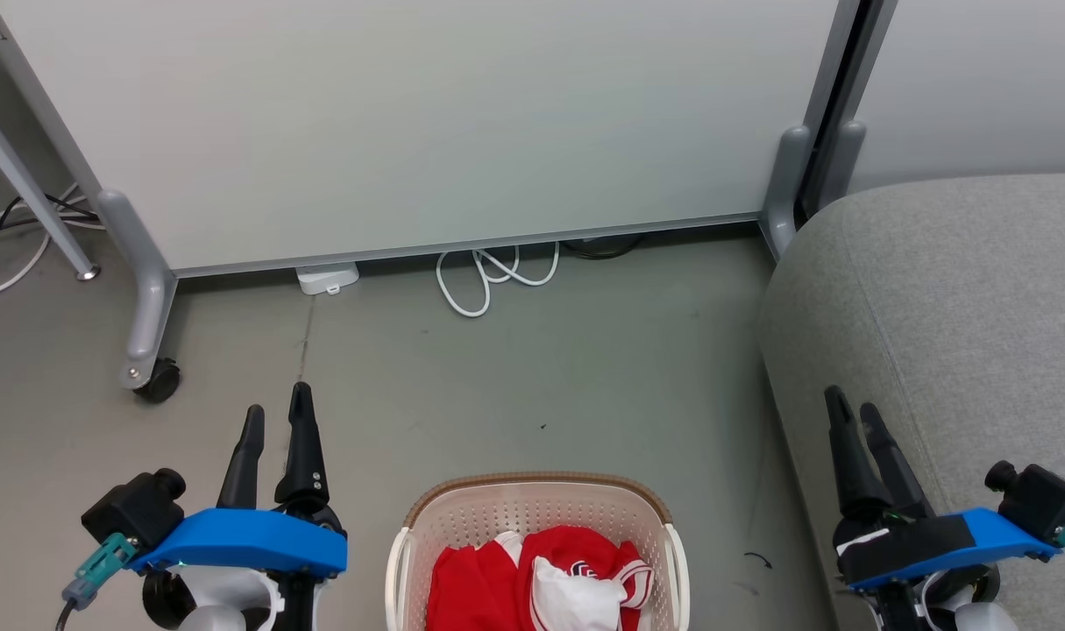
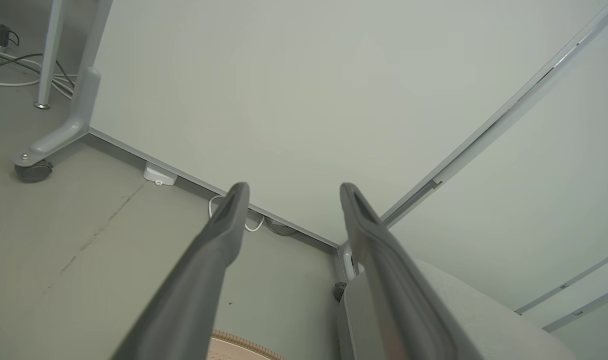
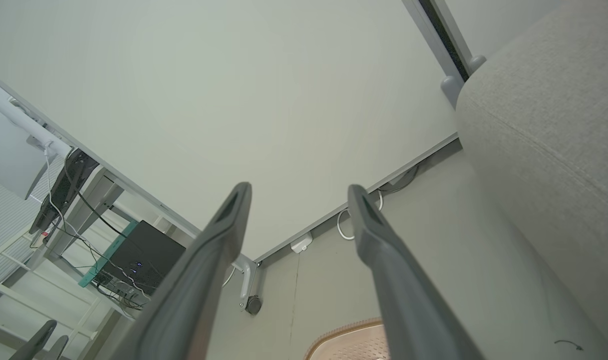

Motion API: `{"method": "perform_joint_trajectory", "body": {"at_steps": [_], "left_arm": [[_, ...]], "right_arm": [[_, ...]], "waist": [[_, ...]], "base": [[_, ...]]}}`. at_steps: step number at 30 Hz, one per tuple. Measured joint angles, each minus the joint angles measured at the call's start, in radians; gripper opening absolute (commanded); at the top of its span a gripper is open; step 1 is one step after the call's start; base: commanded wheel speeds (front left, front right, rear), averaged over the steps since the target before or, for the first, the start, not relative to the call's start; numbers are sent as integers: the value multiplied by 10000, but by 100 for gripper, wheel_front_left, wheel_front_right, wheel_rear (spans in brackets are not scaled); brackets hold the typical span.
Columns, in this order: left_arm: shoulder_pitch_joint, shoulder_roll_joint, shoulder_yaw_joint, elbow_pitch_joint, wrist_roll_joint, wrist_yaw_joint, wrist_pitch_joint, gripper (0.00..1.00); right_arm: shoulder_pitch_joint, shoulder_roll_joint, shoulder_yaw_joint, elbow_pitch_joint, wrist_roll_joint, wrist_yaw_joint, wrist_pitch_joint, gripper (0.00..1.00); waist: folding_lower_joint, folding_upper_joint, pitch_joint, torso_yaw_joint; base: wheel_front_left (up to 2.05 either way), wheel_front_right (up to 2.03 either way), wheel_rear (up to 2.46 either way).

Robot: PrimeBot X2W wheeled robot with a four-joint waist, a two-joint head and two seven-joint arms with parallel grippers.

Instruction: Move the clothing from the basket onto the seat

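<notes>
Grey floor [image 1: 514, 377]: basket [image 1: 536, 504] holds red clothing [image 1: 479, 587].

Ahead of me stands a pale partition panel [image 1: 427, 123] on grey feet, its left foot ending in a black caster [image 1: 158, 380] on the grey floor [image 1: 532, 377]. Along the floor's far edge, under the panel, I see a white adapter box [image 1: 327, 279] and, to its right, a looped white cable [image 1: 488, 280]. In the right wrist view, a black computer tower [image 3: 138, 252] stands past the panel's end.
</notes>
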Motion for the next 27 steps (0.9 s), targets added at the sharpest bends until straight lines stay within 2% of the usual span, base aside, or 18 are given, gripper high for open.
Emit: {"method": "perform_joint_trajectory", "body": {"at_steps": [27], "left_arm": [[-373, 96, -765, 447, 2961, 339, -740, 100]], "right_arm": [[-118, -12, 339, 52, -3064, 12, -744, 100]], "waist": [[0, 0, 119, 101]], "base": [[0, 0, 0]]}}
